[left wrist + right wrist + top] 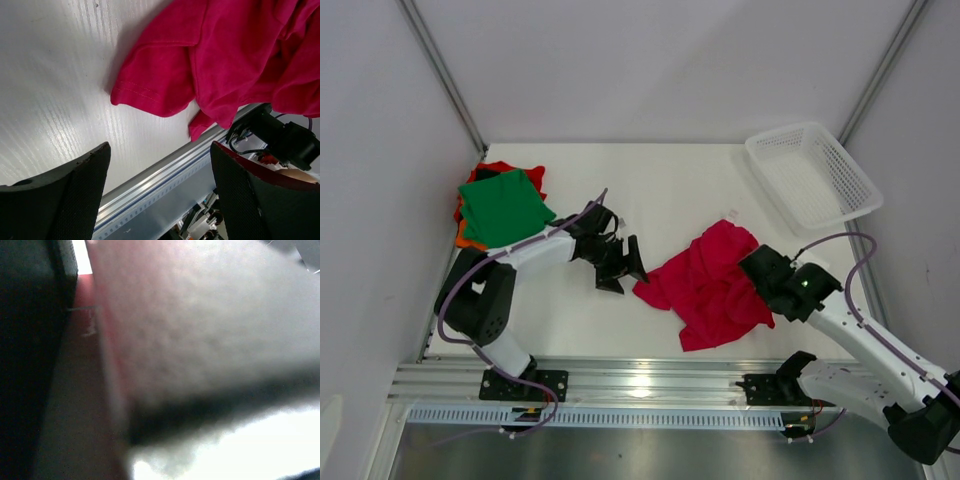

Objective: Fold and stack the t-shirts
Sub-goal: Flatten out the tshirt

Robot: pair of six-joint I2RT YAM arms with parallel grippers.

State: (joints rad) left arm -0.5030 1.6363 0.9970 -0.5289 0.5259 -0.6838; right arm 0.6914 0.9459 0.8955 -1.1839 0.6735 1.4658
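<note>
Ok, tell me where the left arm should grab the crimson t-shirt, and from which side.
Grip the hemmed cuff of the sleeve on the crimson t-shirt. It lies flat, sticking out toward the left gripper, clear of the bunched folds. Probably best come in from that side, jaws straddling the hem.

No text, label, brand, number or sign was legible on the crimson t-shirt (pixel 705 285), the stacked t-shirts (pixel 502 208), the basket (pixel 812 178) or the table (pixel 660 190).
</note>
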